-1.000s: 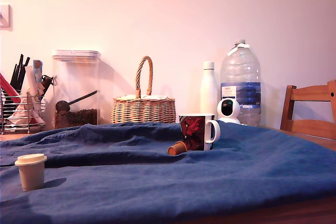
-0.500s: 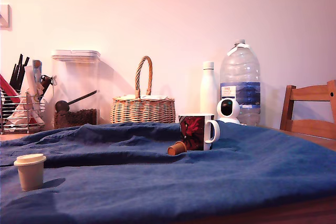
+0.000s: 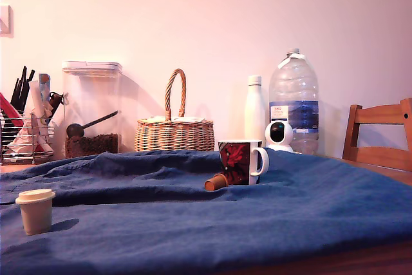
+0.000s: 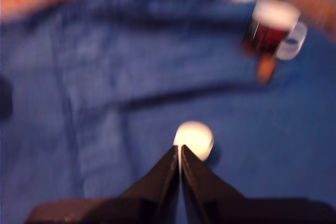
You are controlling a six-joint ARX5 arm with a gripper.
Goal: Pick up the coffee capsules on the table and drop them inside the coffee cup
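Gripper (image 4: 180,150): I am seeing the two dark fingers (image 4: 157,179) pressed together to a thin seam in the wrist view, so I am reading the jaws as closed. Nothing is sitting between them.
Contact: the fingertips are overlapping the cream capsule (image 4: 194,139) in the wrist view, but though the picture is blurring, they are hanging above it, not touching it.
Cream capsule: it is standing upright on the blue cloth (image 3: 270,217), rim up, just beyond the fingertips. In the exterior view it (image 3: 35,210) is sitting near the exterior view's left edge.
Orange capsule (image 3: 216,181): it is lying on its side, touching or nearly touching the base of the coffee cup (image 3: 241,161), well beyond the gripper. In the wrist view it (image 4: 266,67) is showing only as an orange smear.
Coffee cup: it is standing upright on the cloth, far from the fingertips, handle pointing to the exterior view's right. Its print is reading as a dark red blur (image 4: 270,27) in the wrist view.
Table (image 3: 360,261): a strip of brown wood edge is showing below the cloth.
Hidden or cut off: the arm is not appearing in the exterior view. The finger bases are running out of the wrist picture.
Hard to make out: motion blur is washing out the far items in the wrist view.
Background: a wicker basket (image 3: 174,130), a white bottle (image 3: 255,109) and a large water jug (image 3: 295,101) are standing behind the cup.
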